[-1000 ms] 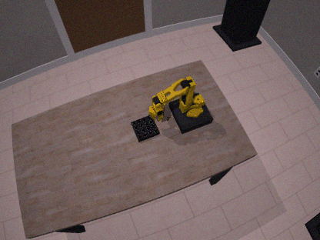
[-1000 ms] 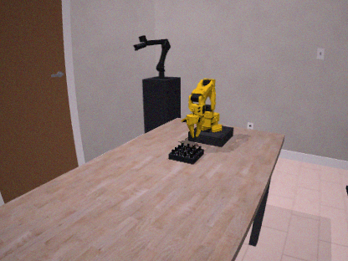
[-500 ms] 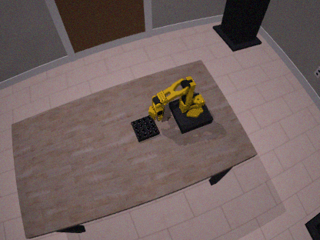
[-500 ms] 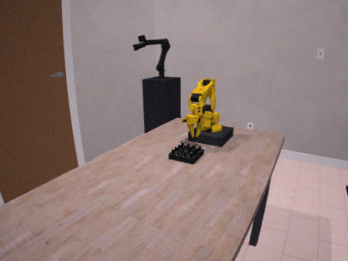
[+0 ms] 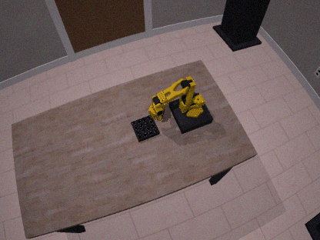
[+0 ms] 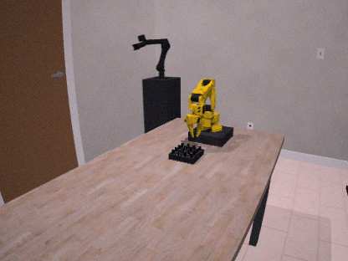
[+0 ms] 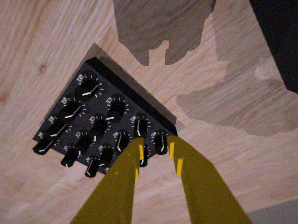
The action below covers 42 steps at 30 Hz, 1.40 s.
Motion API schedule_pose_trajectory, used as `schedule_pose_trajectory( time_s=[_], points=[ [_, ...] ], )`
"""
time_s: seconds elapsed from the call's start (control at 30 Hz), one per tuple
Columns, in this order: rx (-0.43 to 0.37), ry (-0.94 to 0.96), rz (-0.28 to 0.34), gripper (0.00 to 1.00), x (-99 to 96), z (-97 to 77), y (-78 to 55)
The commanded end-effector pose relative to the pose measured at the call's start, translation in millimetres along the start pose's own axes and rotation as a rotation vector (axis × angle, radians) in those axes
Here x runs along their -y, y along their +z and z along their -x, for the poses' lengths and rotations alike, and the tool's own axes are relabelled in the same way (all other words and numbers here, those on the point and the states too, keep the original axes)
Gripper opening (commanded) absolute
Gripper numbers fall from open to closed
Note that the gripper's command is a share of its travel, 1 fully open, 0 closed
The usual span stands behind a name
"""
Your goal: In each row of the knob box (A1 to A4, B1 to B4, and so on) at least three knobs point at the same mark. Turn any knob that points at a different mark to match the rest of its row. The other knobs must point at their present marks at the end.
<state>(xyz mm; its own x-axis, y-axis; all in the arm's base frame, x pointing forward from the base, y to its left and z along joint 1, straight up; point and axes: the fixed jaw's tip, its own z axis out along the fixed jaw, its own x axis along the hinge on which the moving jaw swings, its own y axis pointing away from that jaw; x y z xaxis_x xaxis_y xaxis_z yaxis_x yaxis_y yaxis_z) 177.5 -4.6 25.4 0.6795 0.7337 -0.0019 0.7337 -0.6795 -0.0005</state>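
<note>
A pale-walled room here, with a brown door (image 5: 101, 23) (image 6: 31, 92) and a long wood-grain table (image 5: 77, 154) (image 6: 125, 201) (image 7: 40, 190) across a pink-beige tiled floor (image 5: 238, 204) (image 6: 293, 234). And down at the fingertips, the yellow gripper (image 5: 156, 116) (image 6: 195, 135) (image 7: 157, 146) has its fingers parted by just a narrow gap, with nothing gripped! One black knob with a white pointer line (image 7: 160, 142) shows in that gap in the wrist view, and another beside it is partly hidden by a finger. Whether either fingertip touches a knob, I cannot tell.

Below them sits the task's piece, a square black knob box (image 5: 145, 129) (image 6: 186, 156) (image 7: 132, 92), flat on the table, its upright knobs ringed by white marks; the row letters are too small to read. Up from the gripper, the yellow arm (image 5: 173, 91) (image 6: 202, 89) bends back to a black base block (image 5: 186, 127) (image 6: 226, 135), near the box but apart from it. Farther out, a second, black arm (image 6: 164, 54) stands on a tall black pedestal (image 5: 246, 19) (image 6: 161, 102).

The gripper (image 5: 156, 117) (image 6: 194, 135) (image 7: 156, 141) is shifting very slightly compared with the pictures from half a second and one second ago. In the exterior view its fingertips are ending a little higher above the tabletop (image 5: 88, 154) (image 6: 142, 188) (image 7: 50, 30), nearer the level of the tabletop's far corner. In the top view the gripper's lower end is sitting a touch closer to the long edge on the door side, still on the half of the tabletop toward the short edge by the arm. The change is small, and how much of it is rising and how much is moving sideways is not clear at this size.
</note>
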Motion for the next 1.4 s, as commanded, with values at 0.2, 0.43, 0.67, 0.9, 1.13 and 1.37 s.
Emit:
schedule_pose_trajectory(
  time_s=[0.2,0.43,0.67,0.9,1.13,1.37],
  points=[
    [-0.003,0.16,0.001,0.08,2.7,0.8,0.3],
    [-0.003,0.35,0.001,0.08,3.1,2.2,0.3],
    [-0.003,0.509,0.001,0.08,3.7,3.3,0.3],
    [-0.003,0.762,0.0,0.09,4.9,4.8,0.3],
    [-0.004,0.959,0.0,0.09,6.1,5.8,0.3],
    [-0.004,1.252,0.0,0.09,8.3,6.7,0.3]
  ],
)
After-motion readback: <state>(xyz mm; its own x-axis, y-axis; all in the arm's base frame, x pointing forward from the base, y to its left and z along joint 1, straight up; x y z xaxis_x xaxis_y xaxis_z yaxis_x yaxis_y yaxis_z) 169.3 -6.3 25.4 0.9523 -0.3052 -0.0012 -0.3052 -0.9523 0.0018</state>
